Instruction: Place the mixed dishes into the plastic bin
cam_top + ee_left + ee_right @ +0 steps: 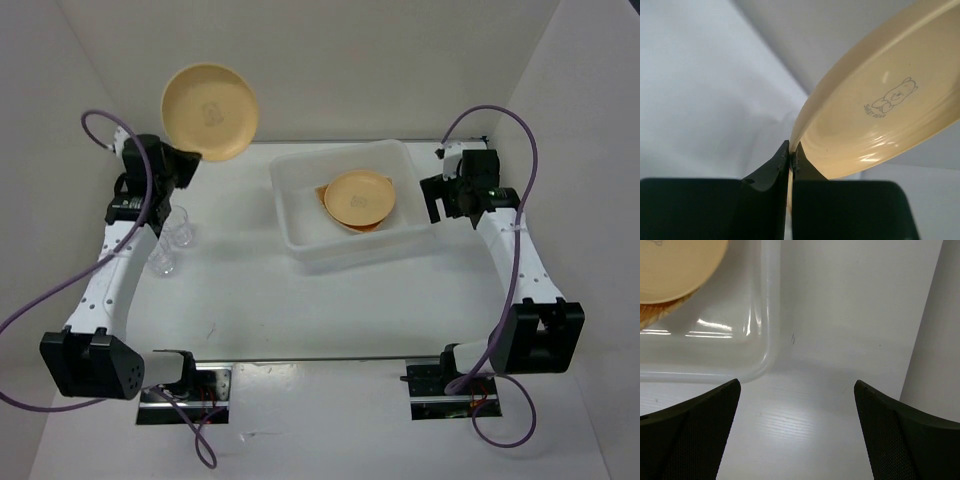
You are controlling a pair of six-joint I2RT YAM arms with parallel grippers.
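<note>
Where your left gripper [791, 152] stands, its fingers are pressed together on the rim of a yellow-orange plate [880, 125], with only the thin edge between them. You hold that plate raised off the table [300, 310] and tilted, with its hollow face toward the overhead camera. A small bear drawing with tiny lettering sits at its centre. Below this gripper, on the near side, a clear cup [180, 225] stands upright on the table. A second clear cup [162, 258] stands upright close beside it, a little farther from the fingers.

Your right gripper [796, 384] is spread wide and holds nothing; bare table lies between its fingers. Just ahead of its fingertips is the rounded corner of the translucent plastic bin [765, 315], which they do not touch. Deeper inside the bin, a second yellow-orange plate [675, 270] lies face up on the woven basket tray [660, 315], whose edge shows from under it. The bin sits between your two grippers, well apart from the held plate.
</note>
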